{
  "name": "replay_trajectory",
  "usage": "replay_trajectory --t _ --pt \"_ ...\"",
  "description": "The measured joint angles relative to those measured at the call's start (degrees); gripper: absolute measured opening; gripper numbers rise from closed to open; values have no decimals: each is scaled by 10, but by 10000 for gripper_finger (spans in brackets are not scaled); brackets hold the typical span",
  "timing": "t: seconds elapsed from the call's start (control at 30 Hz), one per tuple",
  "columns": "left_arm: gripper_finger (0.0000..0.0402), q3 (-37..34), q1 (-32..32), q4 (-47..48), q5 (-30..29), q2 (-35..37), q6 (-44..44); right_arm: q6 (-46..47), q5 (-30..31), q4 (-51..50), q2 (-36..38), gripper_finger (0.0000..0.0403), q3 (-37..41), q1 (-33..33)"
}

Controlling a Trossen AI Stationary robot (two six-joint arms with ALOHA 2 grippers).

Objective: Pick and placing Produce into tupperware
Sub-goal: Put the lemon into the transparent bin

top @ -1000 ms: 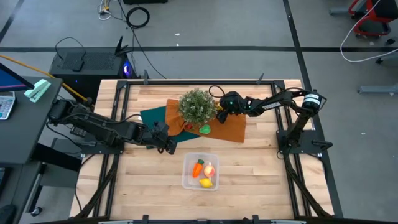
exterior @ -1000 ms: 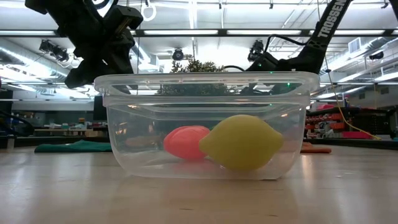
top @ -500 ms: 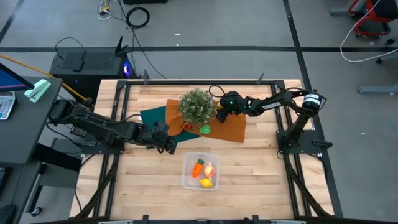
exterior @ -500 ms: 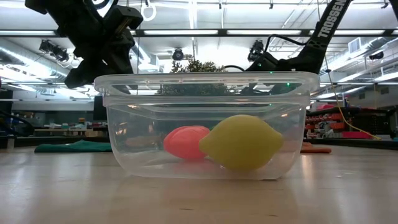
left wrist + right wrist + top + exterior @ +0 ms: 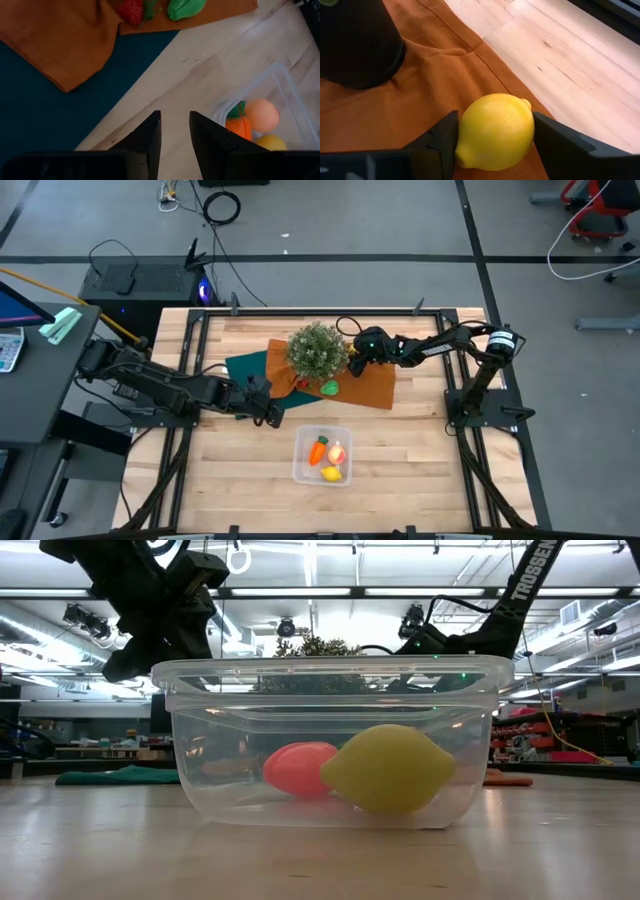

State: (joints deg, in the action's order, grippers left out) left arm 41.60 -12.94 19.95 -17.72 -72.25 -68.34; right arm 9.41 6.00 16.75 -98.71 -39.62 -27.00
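- Tupperware sits nearest, on the front part of the bench, holding a carrot, a peach-coloured fruit and one lemon.
- Left claw hangs just behind and to the left of the box, over bare wood at the edge of a teal cloth; its fingers stand a narrow gap apart with nothing between them (this arm looks to be waiting).
- Further back, a green piece and a small red strawberry-like piece lie on an orange cloth, beside a bushy plant.
- Right claw is down on that cloth just right of the plant, its two fingers pressed on either side of a second lemon, which rests on the fabric.
- Step in hand, as I judge it: the pick of this lemon. Next comes a lift clear of the cloth and plant, then a carry forward to the box.
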Motion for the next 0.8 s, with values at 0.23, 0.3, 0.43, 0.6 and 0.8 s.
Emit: replay_trajectory --t 0.23,0.3,0.43,0.6,0.8 --pt "107 0 0 11 0 0 0 -5 8 -16 36 187 0 0" --pt "107 0 0 12 0 0 0 -6 12 -29 55 187 0 0" --pt "107 0 0 13 0 0 1 -25 20 -84 104 187 0 0" --pt "107 0 0 14 0 0 18 -32 27 -174 175 187 0 -2" --pt "107 0 0 14 -9 0 26 0 3 -272 275 187 0 22"
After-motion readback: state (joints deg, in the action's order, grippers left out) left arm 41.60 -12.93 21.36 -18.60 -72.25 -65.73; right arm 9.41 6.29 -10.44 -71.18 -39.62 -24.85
